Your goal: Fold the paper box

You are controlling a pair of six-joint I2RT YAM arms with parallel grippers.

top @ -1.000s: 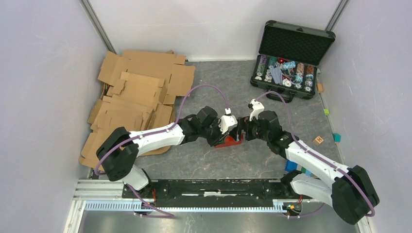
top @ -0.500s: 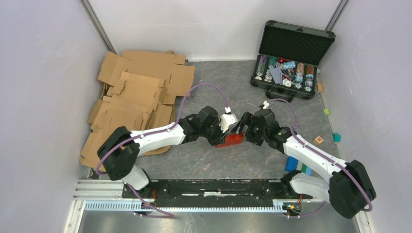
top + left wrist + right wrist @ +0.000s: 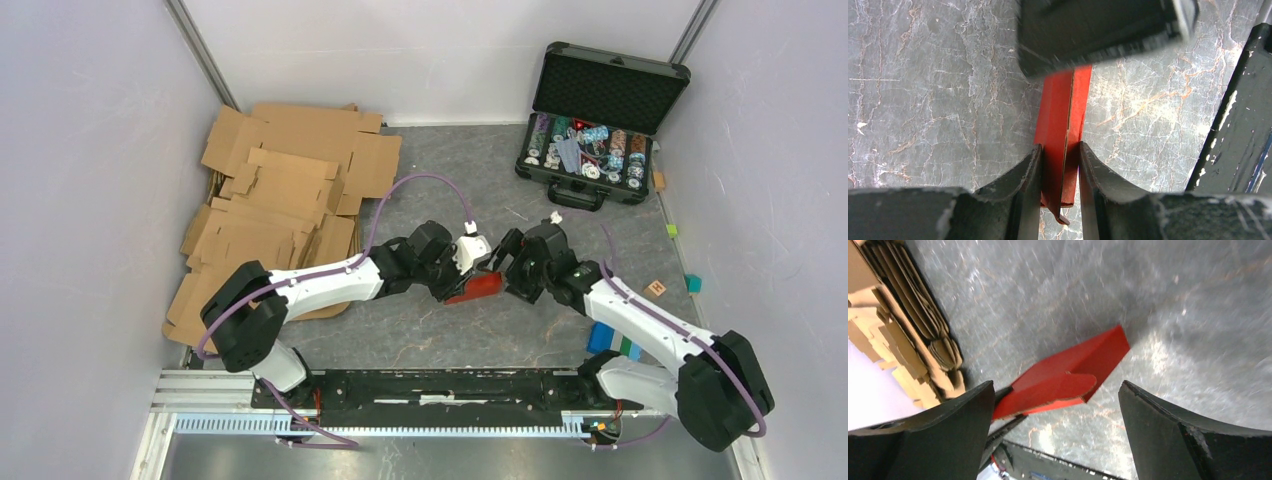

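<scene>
Paper box (image 3: 476, 287): red, part-folded, pinched edge-on between the narrowed fingers of the left tool (image 3: 1059, 148), over the worktop (image 3: 450, 340). Right tool (image 3: 1055, 385): spread wide, the box's free end between its fingers.

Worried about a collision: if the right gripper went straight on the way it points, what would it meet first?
Most likely the paper box, which the left gripper pinches. It lies dead ahead between the open jaws of the right gripper, though depth is unclear.

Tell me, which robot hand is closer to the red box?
Left. The left gripper pinches the paper box by an edge. The right gripper hangs wide open at its other end, not gripping.
</scene>
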